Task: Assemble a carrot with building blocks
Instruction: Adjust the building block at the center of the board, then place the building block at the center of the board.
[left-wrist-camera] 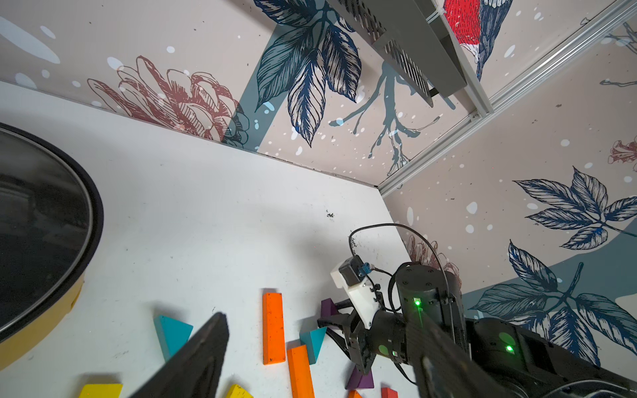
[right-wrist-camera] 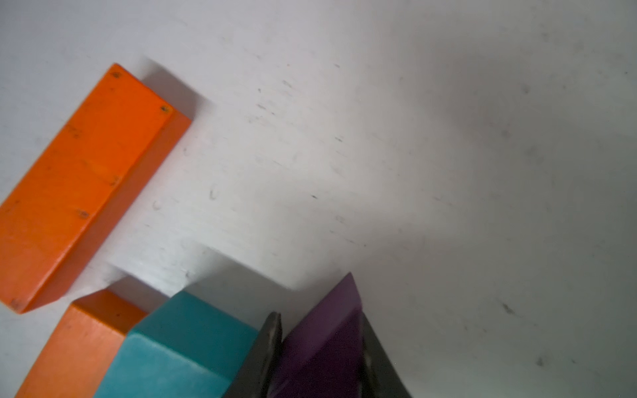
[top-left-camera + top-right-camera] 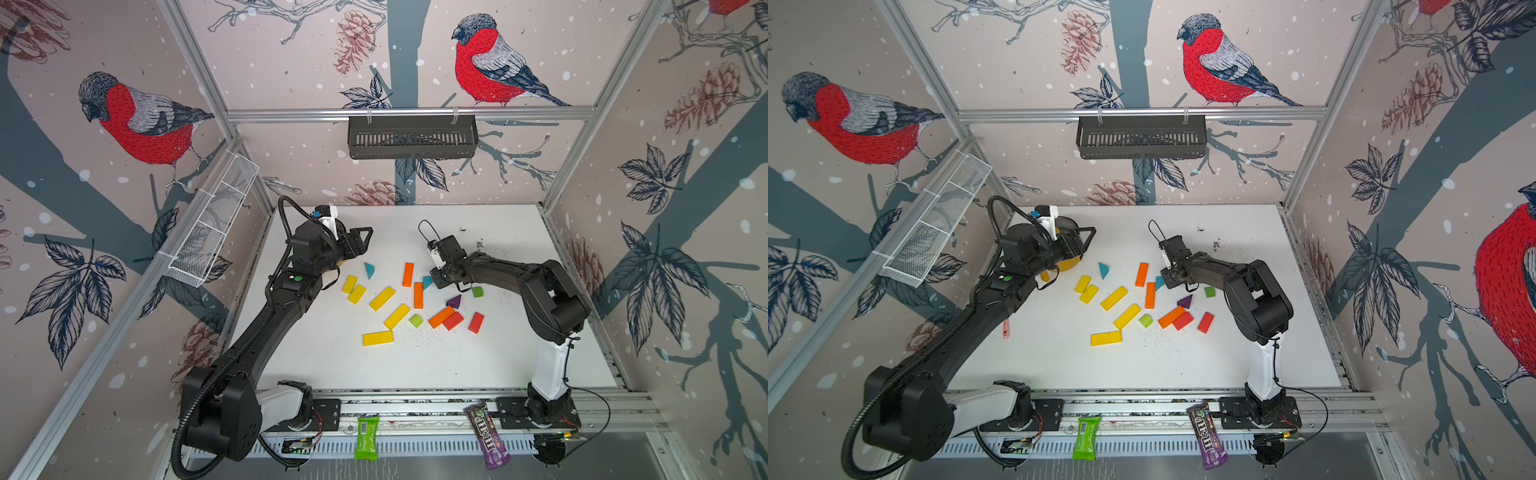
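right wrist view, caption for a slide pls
right pincer shut on a purple triangle, teal block and two orange bars beside it

Near the pot (image 3: 1066, 264): five yellow bars (image 3: 382, 298), three orange bars (image 3: 408, 274), two red bars (image 3: 476, 323), two teal triangles (image 3: 369, 270), two purple triangles (image 3: 454, 301), two green cubes (image 3: 415, 320).

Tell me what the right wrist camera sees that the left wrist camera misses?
Only the right wrist view shows the right gripper up close, its fingers clamped on a purple triangle. Only the left wrist view shows the yellow pot with its dark lid and yellow blocks. Both show two orange bars and the teal triangle beside that gripper.
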You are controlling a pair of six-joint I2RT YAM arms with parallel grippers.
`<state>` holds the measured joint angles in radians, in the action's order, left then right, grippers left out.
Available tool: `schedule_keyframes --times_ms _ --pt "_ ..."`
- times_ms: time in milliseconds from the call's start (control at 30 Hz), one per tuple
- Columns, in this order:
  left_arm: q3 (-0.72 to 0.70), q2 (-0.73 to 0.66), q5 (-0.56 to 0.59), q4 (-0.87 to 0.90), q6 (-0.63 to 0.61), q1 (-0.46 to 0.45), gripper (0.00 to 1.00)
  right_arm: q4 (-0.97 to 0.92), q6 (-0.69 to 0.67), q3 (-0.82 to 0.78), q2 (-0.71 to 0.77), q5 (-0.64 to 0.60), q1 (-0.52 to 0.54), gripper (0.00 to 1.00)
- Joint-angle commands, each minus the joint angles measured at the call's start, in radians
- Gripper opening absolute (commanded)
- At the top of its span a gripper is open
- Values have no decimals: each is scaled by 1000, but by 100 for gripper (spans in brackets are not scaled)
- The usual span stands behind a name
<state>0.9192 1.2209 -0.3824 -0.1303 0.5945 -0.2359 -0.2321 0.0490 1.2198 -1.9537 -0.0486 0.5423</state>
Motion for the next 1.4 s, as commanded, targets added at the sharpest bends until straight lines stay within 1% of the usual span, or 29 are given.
schedule_keyframes --times_ms 0,100,167,333,367,500,567,633,733,800,900,1000,1100,1167,1367 --pt "-4 -3 -1 -27 -16 0 82 27 -30 9 6 10 -13 22" --pt "-9 -1 2 -33 -16 0 82 -1 -95 49 -7 -1 -46 22" --pt "-8 1 -11 -42 -13 0 82 16 -172 53 -13 13 -72 23" --pt "-18 1 -25 -66 -16 0 82 -53 -300 146 -95 65 -99 25" --pt "-17 0 -28 -68 -17 1 82 -61 -310 161 -108 65 -103 25" --pt "-28 -3 -38 -89 -27 0 82 -50 -336 187 -135 127 -120 27" --pt "-27 1 -47 -90 -24 0 82 -57 -352 188 -142 139 -121 31" --pt "-25 5 -52 -91 -20 0 82 -75 -357 201 -158 138 -123 35" --pt "-25 3 -51 -90 -23 1 82 -86 -362 199 -163 145 -125 43" --pt "-26 -2 -51 -92 -25 0 82 -68 -354 183 -150 144 -130 53" --pt "-31 -5 -49 -99 -25 0 82 -45 -342 167 -125 115 -130 59" --pt "-30 -2 -60 -103 -17 0 82 -28 -321 158 -94 98 -138 64" --pt "-30 -7 -59 -101 -17 1 82 -27 -290 146 -64 91 -153 67" --pt "-31 -10 -58 -104 -16 0 82 -32 -280 129 -47 97 -159 67" --pt "-31 -10 -64 -105 -8 0 82 -28 -235 91 -4 59 -168 67"
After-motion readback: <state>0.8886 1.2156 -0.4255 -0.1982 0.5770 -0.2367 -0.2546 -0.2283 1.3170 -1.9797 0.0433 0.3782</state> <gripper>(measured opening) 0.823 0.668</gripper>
